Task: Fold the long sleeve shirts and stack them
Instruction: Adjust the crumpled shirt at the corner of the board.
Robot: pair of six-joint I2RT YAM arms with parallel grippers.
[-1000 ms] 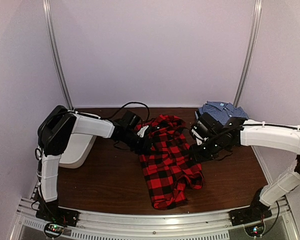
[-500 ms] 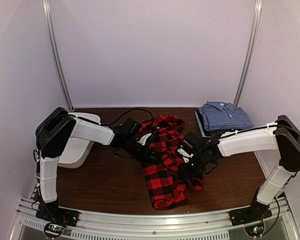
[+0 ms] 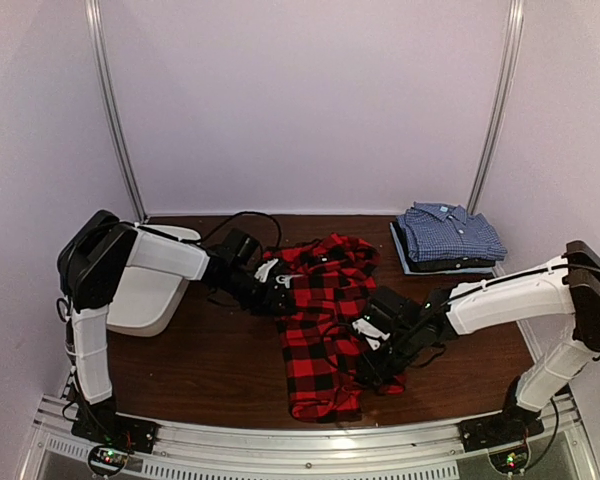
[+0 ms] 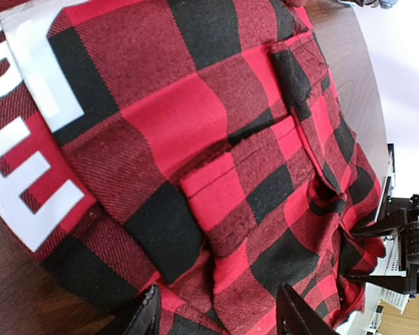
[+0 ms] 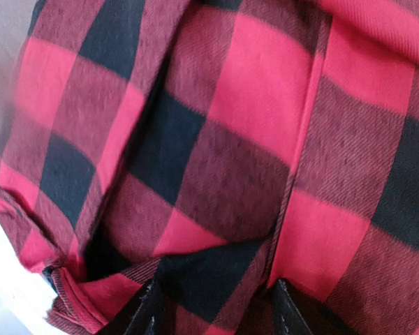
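The red-and-black plaid shirt (image 3: 325, 320) lies crumpled lengthwise in the middle of the table. The blue-and-white check shirt (image 3: 450, 232) sits folded at the back right. My left gripper (image 3: 278, 290) rests on the plaid shirt's upper left edge. In the left wrist view its jaws (image 4: 220, 317) stand apart, with plaid cloth (image 4: 195, 139) lying loose between the tips. My right gripper (image 3: 368, 352) is low on the shirt's right side. It is open (image 5: 216, 310), fingertips spread over a plaid fold (image 5: 251, 105).
A white tub (image 3: 145, 295) stands at the left, beside the left arm. A white printed label (image 4: 42, 91) shows on the plaid shirt near the left gripper. Something dark lies under the folded check shirt.
My right arm has swung from the back right down to the plaid shirt's lower right side, jaws narrowing, then widening. The left gripper shifted slightly left, and the shirt's top spread left.
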